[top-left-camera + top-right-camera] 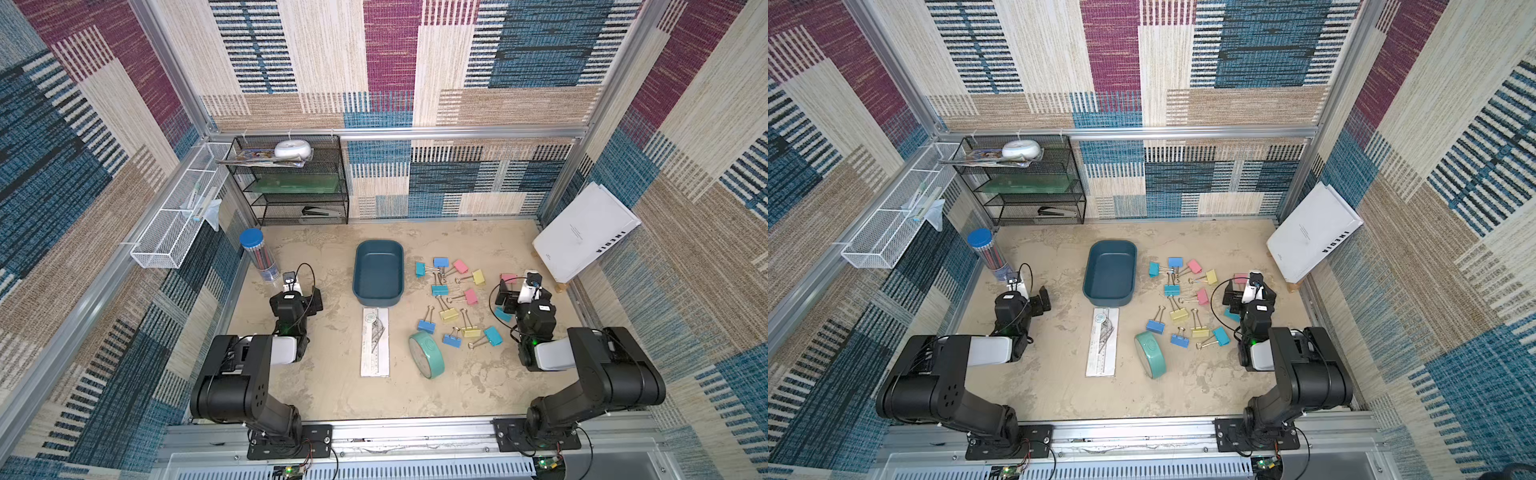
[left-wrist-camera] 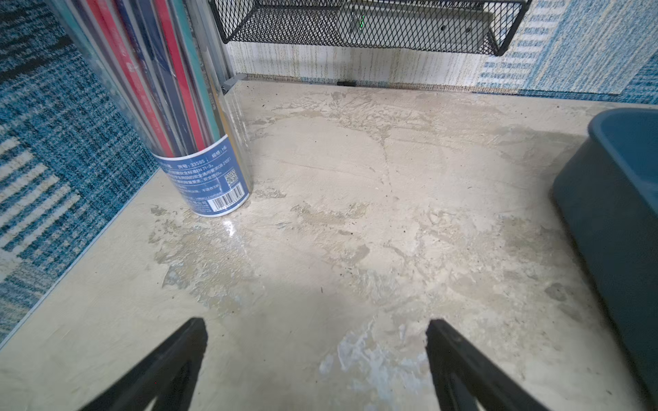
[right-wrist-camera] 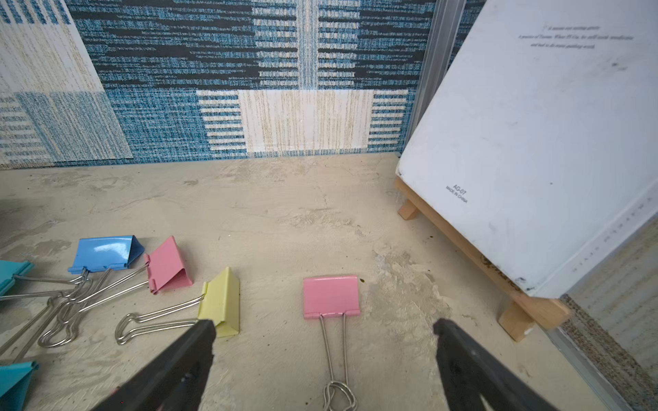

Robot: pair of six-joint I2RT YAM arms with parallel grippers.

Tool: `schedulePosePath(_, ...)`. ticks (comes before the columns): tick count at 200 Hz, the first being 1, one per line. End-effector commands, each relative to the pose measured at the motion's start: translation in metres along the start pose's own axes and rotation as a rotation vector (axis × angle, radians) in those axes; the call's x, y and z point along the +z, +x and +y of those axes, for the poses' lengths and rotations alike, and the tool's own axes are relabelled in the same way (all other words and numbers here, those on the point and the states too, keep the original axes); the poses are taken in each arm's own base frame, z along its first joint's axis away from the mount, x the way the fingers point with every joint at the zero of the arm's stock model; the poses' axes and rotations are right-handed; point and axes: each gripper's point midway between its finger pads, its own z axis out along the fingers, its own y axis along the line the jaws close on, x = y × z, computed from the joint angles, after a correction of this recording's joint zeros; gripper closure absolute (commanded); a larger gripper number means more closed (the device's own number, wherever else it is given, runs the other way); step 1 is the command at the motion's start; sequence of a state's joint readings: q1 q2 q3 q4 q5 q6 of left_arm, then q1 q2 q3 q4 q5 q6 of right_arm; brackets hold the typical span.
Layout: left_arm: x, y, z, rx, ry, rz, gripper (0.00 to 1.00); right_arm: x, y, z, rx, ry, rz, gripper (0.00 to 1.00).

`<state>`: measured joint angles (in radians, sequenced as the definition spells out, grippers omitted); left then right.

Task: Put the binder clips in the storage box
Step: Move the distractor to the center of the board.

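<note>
Binder clips [image 1: 439, 290] — loose scatter beside the storage box [image 1: 378, 272]

The right end effector [image 3: 324, 327] hangs wide open over the tabletop [image 3: 285, 220], with a pink clip [image 3: 331, 295] lying flat, seen between its jaws. A yellow clip [image 3: 220, 302] and a blue clip [image 3: 103, 252] lie nearby, and a white board [image 3: 534, 142] leans on a wooden stand [image 3: 463, 245].

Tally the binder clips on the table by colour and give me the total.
Blue binder clips: 3
Teal binder clips: 4
Pink binder clips: 3
Yellow binder clips: 3
Total: 13 in view. The right arm may hide more. None lie in the storage box.
</note>
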<state>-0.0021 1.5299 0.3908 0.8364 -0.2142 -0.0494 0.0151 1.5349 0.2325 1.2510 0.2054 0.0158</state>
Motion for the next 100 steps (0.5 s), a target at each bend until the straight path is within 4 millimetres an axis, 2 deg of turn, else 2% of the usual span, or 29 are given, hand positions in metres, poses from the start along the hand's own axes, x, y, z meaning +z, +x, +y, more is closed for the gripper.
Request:
schedulePosePath(1,0.0,-0.005,0.001,-0.005,-0.002,-0.016,0.0,0.0,-0.006,-0.001,0.008,0.002,-0.023,0.01)
schedulePosePath(33,0.0,-0.005,0.001,-0.006,-0.003,-0.017,0.0,0.003,-0.006,0.001,0.008,-0.009,-0.017,0.01)
schedulePosePath(49,-0.001,-0.009,0.0,-0.003,0.005,-0.033,0.0,-0.006,-0.01,-0.002,0.007,0.001,-0.042,0.0)
schedulePosePath(61,-0.007,-0.02,-0.003,0.007,0.022,-0.027,0.0,-0.009,-0.032,-0.005,0.009,0.016,-0.107,0.0)
schedulePosePath(68,-0.011,-0.03,-0.002,0.01,0.018,-0.012,0.0,-0.003,-0.034,-0.005,0.012,0.024,-0.049,0.01)
schedulePosePath(78,-0.018,-0.042,0.001,0.029,-0.024,-0.001,0.0,0.012,-0.055,-0.007,0.049,0.048,0.022,0.03)
schedulePosePath(95,-0.046,-0.074,-0.015,0.017,-0.047,-0.06,0.0,0.022,-0.088,0.01,0.114,-0.027,0.154,0.04)
schedulePosePath(100,-0.056,-0.078,-0.025,0.012,-0.033,-0.062,0.01,0.019,-0.089,0.019,0.139,-0.063,0.2,0.04)
